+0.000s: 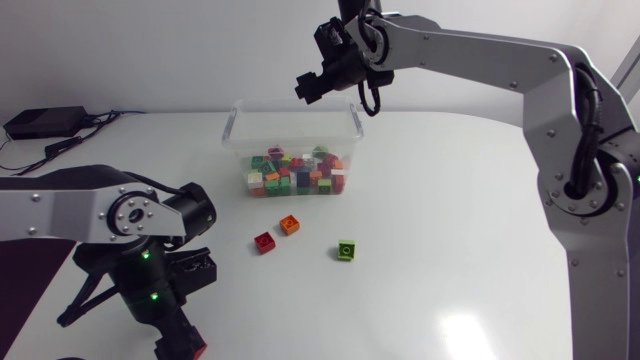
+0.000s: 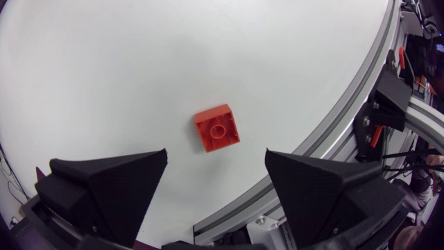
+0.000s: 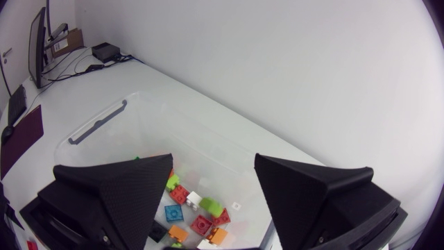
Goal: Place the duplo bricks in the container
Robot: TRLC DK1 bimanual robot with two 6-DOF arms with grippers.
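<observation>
- The left gripper (image 2: 216,151) is wide open and holds nothing. Its two black fingers point down at the desk (image 1: 450,200), low at that arm's corner.
- A red-orange brick (image 2: 217,128) lies stud down on the desk, just ahead of the gap between those fingers. Neither finger touches it. It sits close to the desk's edge and is turned a little against the line of the fingers.
- From where I stand, picking up this brick looks like the step in hand: the gripper is lined up over it but has not closed.
- The next move calls for a small turn of the wrist so the fingers meet two flat sides. Then a drop straight down, a firm close, a lift, and a long carry across to the container (image 1: 236,130).
- The right gripper (image 3: 213,158) is also spread wide and empty. It hangs above the container's far rim and looks down into it.
- The container is a clear tub at the back middle of the desk, and a heap of bricks (image 1: 295,172) in mixed colours already covers its floor.
- Three more bricks lie loose on the desk in front of it: a red brick (image 1: 264,242), an orange brick (image 1: 290,224) near it, and a green brick (image 1: 346,250) a little apart.
- So I judge the job well along but not finished. The free right arm is over the container, away from the three.
</observation>
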